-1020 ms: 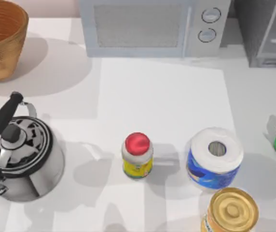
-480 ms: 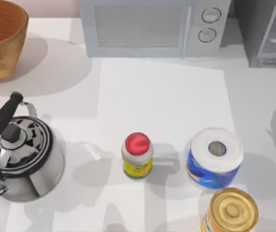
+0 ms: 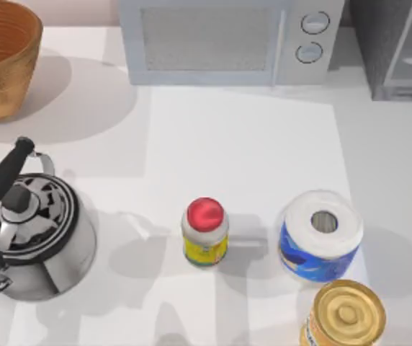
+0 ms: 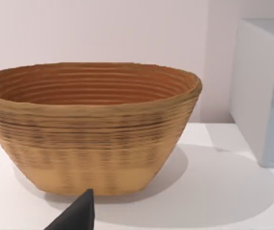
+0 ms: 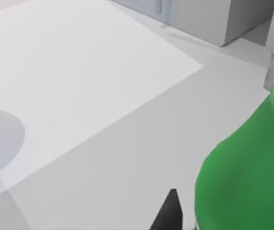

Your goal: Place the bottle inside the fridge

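R arm's dark fingers [image 5: 168, 213]: one tip seen just beside the green bottle [image 5: 245, 177], which looms close to the wrist cam above the white bench [image 5: 79, 96]; can't tell if they're pinching it. Fridge [image 3: 397, 47] at bench's far right corner. L fingers [image 4: 77, 213] near the basket [image 4: 91, 127]; spread unclear.

You have a white table [image 3: 242, 137] with a paler square patch across its middle; soft shadows fall beside each object on it; a plain pale pinkish wall [image 4: 94, 33] stands behind the table's far edge; lighting is even and diffuse.
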